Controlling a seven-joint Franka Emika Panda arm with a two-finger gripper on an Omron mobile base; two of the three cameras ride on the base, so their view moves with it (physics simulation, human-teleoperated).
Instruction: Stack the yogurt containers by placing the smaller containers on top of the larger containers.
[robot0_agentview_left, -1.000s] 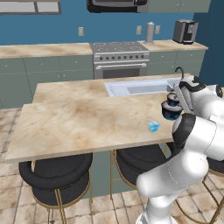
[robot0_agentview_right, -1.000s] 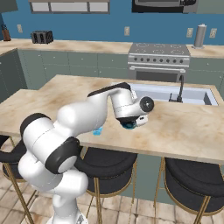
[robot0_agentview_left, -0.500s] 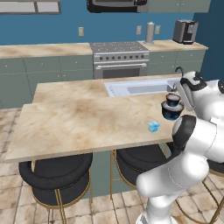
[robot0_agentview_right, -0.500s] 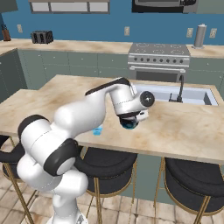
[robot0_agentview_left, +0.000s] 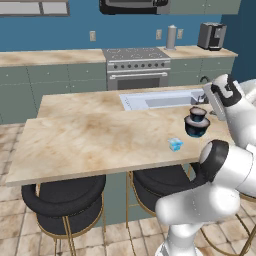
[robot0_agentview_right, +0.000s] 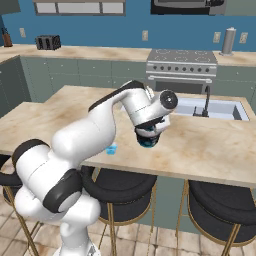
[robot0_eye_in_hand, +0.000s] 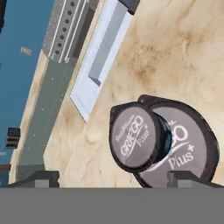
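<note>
1. Plainly open: gripper (robot0_eye_in_hand: 113, 178) with fingertips (robot0_eye_in_hand: 41, 177) set wide apart at the bottom of the hand view, gripping nothing.
2. Poised over the stack and clear of it, looking down on both lids.
3. Small tub (robot0_eye_in_hand: 136, 136) resting on large tub (robot0_eye_in_hand: 188, 151) — dark sides, grey printed lids, the upper one sitting off-centre on the lower lid in the hand view.
4. Same stack in the left base view: small tub (robot0_agentview_left: 198, 112) on large tub (robot0_agentview_left: 196, 127), standing upright on the counter (robot0_agentview_left: 100, 135) near its right end, just in front of the sink (robot0_agentview_left: 160, 100).
5. Cyan cup (robot0_agentview_left: 175, 144) also on the counter — near the stack but apart from it, to its left and closer to the front edge.
6. From the right base view: large tub (robot0_agentview_right: 148, 141) partly hidden under the white hand, cyan cup (robot0_agentview_right: 111, 149) to its left.
</note>
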